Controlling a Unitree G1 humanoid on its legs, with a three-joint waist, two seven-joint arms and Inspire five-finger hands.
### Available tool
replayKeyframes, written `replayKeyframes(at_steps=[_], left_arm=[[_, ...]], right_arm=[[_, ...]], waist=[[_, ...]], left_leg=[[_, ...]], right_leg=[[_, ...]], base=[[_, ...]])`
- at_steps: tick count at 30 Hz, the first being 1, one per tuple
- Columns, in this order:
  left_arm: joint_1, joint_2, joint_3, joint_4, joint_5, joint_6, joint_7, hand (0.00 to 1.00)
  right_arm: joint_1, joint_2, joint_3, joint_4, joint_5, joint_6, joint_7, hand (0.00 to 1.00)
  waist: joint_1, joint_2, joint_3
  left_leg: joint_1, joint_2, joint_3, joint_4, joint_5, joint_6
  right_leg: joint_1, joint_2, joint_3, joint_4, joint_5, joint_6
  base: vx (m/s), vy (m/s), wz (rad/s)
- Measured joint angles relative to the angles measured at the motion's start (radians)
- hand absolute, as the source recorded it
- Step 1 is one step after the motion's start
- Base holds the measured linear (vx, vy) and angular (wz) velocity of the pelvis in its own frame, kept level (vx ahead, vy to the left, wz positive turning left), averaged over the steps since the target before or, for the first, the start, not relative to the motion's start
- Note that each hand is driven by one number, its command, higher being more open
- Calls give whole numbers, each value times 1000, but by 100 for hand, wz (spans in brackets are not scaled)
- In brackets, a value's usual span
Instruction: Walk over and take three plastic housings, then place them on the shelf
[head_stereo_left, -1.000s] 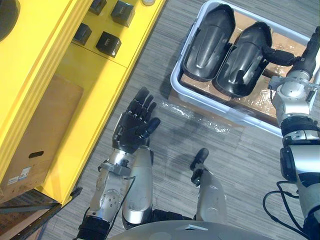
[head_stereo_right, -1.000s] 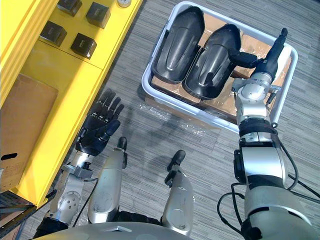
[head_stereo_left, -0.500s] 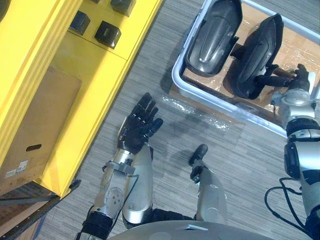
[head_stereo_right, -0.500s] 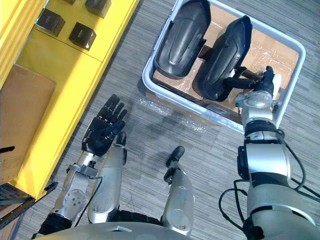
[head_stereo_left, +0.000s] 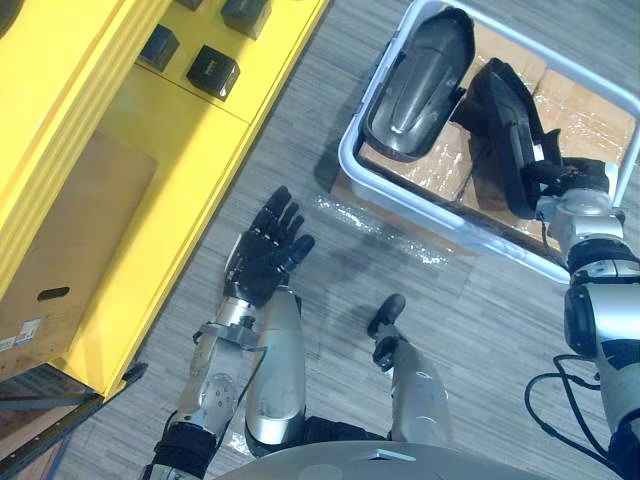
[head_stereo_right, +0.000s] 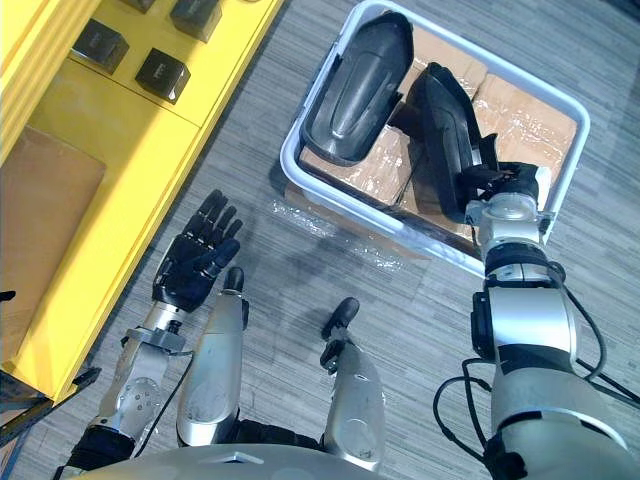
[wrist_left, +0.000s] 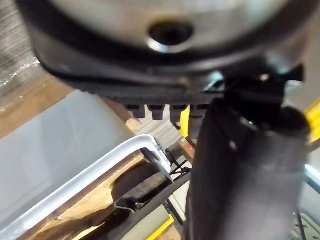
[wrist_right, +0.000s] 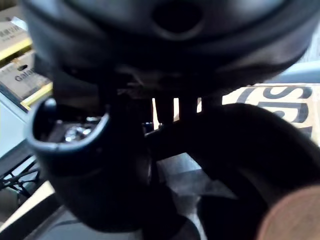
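The shelf on the left of the frame is bright yellow and carries small black blocks. At upper right each housing is glossy black, the bin whitish, its cardboard brown. The floor is grey, finely striped.

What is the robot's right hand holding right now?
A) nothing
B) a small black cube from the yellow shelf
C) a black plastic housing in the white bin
C: the right hand has its fingers curled round a black plastic housing tipped on edge in the white bin.

Grey floor bears a white bin and yellow shelf.
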Motion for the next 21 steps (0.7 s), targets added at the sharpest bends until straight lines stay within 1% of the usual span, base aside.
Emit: replayKeyframes(at_steps=[1,5,6,7,10,11,12,13,14,15,16,17,18,19,20,21], left_arm=[[5,7,7,-14,0,8,-10,100],[31,24,35,-67,-1,44,-22,100],[43,33,40,-93,-1,61,-28,100],[50,46,43,-116,-1,71,-37,100],[70,49,43,-158,-1,105,-54,100],[73,48,40,-178,-1,114,-63,100],[77,48,40,-185,0,124,-71,100],[81,46,24,-189,1,149,-80,100],[82,42,13,-188,13,170,-81,100],[87,36,9,-188,34,185,-80,100],[88,32,-7,-187,74,219,-75,100],[88,25,-17,-186,91,237,-71,100],[89,17,-29,-182,140,276,-52,100],[79,7,-51,-157,193,306,-16,100],[74,-2,-57,-138,203,319,2,100],[57,-26,-60,-90,220,351,42,100]], right_arm=[[8,1,-3,1,-17,21,-19,0],[40,9,-33,-10,-28,67,-51,0],[65,9,-44,-32,-32,81,-60,0],[94,13,-56,-45,-60,87,-68,0],[159,17,-96,-53,-94,90,-96,0],[189,25,-113,-77,-105,89,-118,0],[200,34,-123,-87,-109,87,-132,0],[239,58,-132,-135,-119,88,-171,0],[266,79,-133,-181,-135,88,-190,0],[283,94,-132,-216,-144,89,-201,0],[316,124,-130,-287,-166,90,-214,0],[329,141,-129,-318,-178,91,-221,0],[349,176,-127,-376,-208,93,-233,0],[375,207,-124,-438,-252,94,-239,0],[385,220,-117,-467,-272,94,-239,0],[404,249,-107,-525,-329,91,-239,0]], waist=[[8,-4,2],[9,-18,7],[11,-28,12],[10,-38,11],[9,-52,3],[4,-65,-10],[1,-73,-19],[-9,-85,-46],[-22,-90,-68],[-27,-89,-77],[-33,-89,-99],[-38,-88,-116],[-50,-84,-151],[-51,-78,-187],[-52,-74,-201],[-52,-65,-222]], left_leg=[[10,2,0,-2,-1,-1],[55,6,19,-2,-9,-1],[86,9,36,-12,-11,-1],[118,10,52,-26,-11,-1],[201,12,82,-73,-10,-3],[221,12,95,-97,-7,-4],[227,12,100,-108,-4,-7],[238,13,110,-132,4,-13],[245,14,116,-142,6,-14],[255,15,121,-147,6,-14],[279,17,137,-161,5,-16],[285,18,144,-168,5,-16],[296,17,150,-178,5,-16],[311,18,160,-192,3,-18],[319,18,165,-197,3,-18],[348,19,180,-212,2,-19]], right_leg=[[8,1,1,0,-1,-2],[44,2,16,-4,-1,-2],[67,4,28,-18,3,4],[89,4,36,-31,5,7],[155,10,57,-81,16,11],[167,13,61,-106,23,11],[169,15,63,-118,27,11],[173,19,67,-140,37,11],[175,21,71,-149,39,12],[183,23,74,-156,41,14],[193,24,86,-162,42,15],[195,25,89,-167,42,15],[206,27,90,-184,45,19],[213,29,98,-198,48,19],[218,30,103,-204,51,19],[235,31,115,-214,53,21]], base=[[0,0,0],[10,16,-9],[24,23,-22],[33,20,-22],[49,3,-18],[75,-9,-25],[81,-17,-24],[86,-12,-17],[98,-7,-15],[116,12,-18],[98,18,-19],[127,24,-18],[125,21,-14],[127,22,-13],[141,30,-22],[103,23,-19]])
